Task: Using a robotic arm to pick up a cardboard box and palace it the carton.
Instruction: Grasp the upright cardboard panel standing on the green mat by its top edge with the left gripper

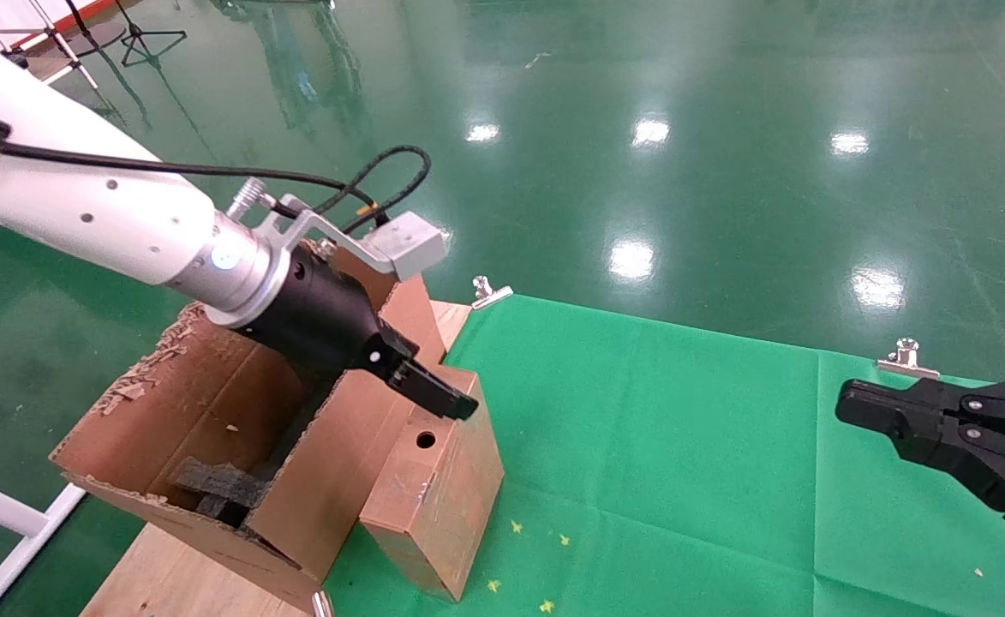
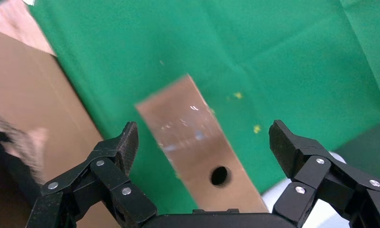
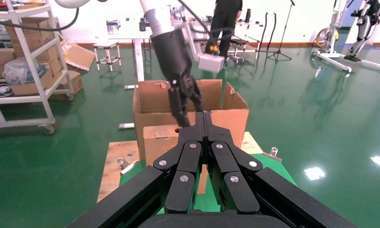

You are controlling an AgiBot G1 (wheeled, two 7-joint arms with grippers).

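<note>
two tools are in front of you, one per arm. your left tool [image 1: 433, 390], on the white robotic arm [image 1: 82, 206], hangs over the top face of the cardboard box [image 1: 438, 488] with its fingers [image 2: 124, 145] spread wide, one to each side of the box's narrow top as the left wrist view shows, and not touching it. your right tool [image 1: 862, 411] sits parked over the right side of the tabletop, well apart from the boxes, fingers pressed together with nothing between them.

one cardboard box stands upright on the green cloth [image 1: 682, 446] covering the tabletop [image 1: 176, 574], with a single round hole [image 1: 426, 440] in its top face. it is just beside the carton [image 1: 211, 428] and leans against or touches the carton's near flap; you cannot tell which from these views.

one carton sits at the left end of the tabletop, on bare wood, flaps up and torn along the edges. inside it you can see dark foam blocks [image 1: 219, 488] at the bottom; how many is hard to tell.

three metal clips are visible holding the cloth edge: two at the far edge [image 1: 489, 291] [image 1: 906, 356], and one at the near edge [image 1: 322, 604].

a few small yellow specks [image 1: 515, 527] lie on the cloth near the box.
</note>
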